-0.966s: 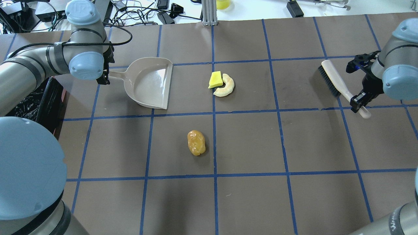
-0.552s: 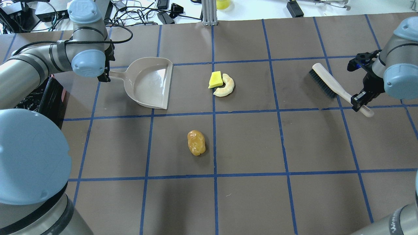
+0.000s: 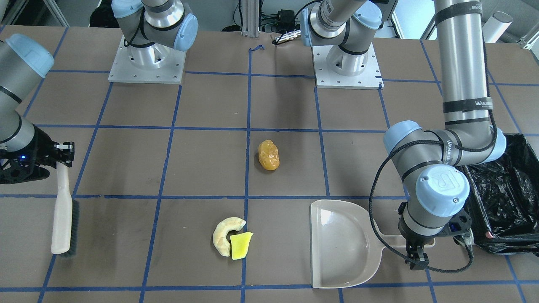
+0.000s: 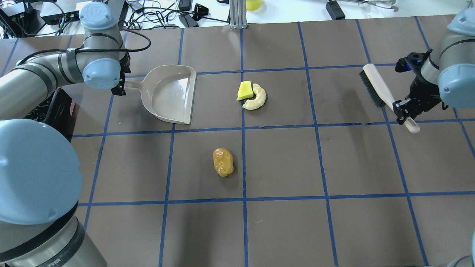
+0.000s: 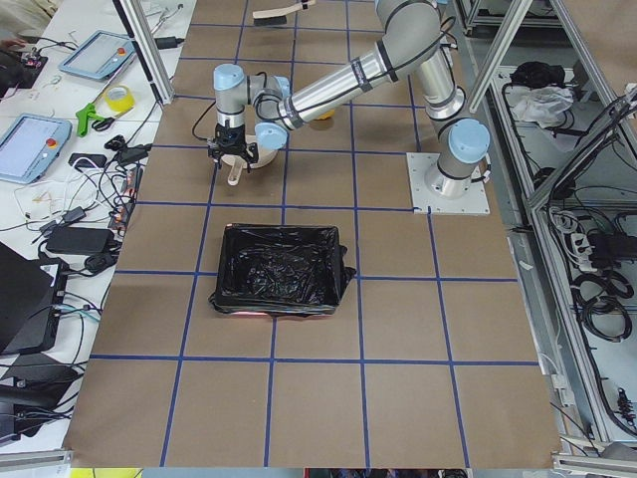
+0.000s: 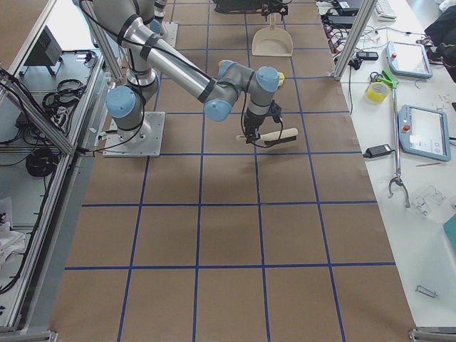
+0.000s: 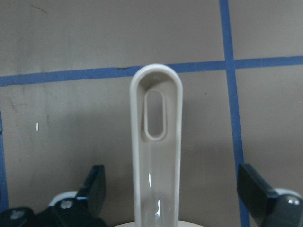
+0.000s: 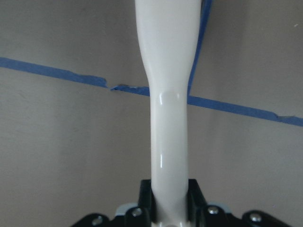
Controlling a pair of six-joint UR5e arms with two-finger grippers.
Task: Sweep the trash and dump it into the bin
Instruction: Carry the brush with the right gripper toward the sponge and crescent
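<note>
Brush (image 4: pixel 380 89) has swung slightly right, clamped in right gripper (image 4: pixel 402 109); left gripper (image 7: pixel 170 172) spread open astride dustpan (image 4: pixel 170 92) handle, likely must close next before sweeping.

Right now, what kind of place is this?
Probably a robotics lab workcell: a left arm and right arm bolted to a table with a blue tape grid, teach pendants and cables on the side bench.

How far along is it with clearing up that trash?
Barely started. Done: the right gripper is shut on the brush. In hand: the left gripper sits open around the dustpan handle. Left: the potato-like lump, crescent and sponge wedge lie unswept on the table; none is in the bin.
</note>
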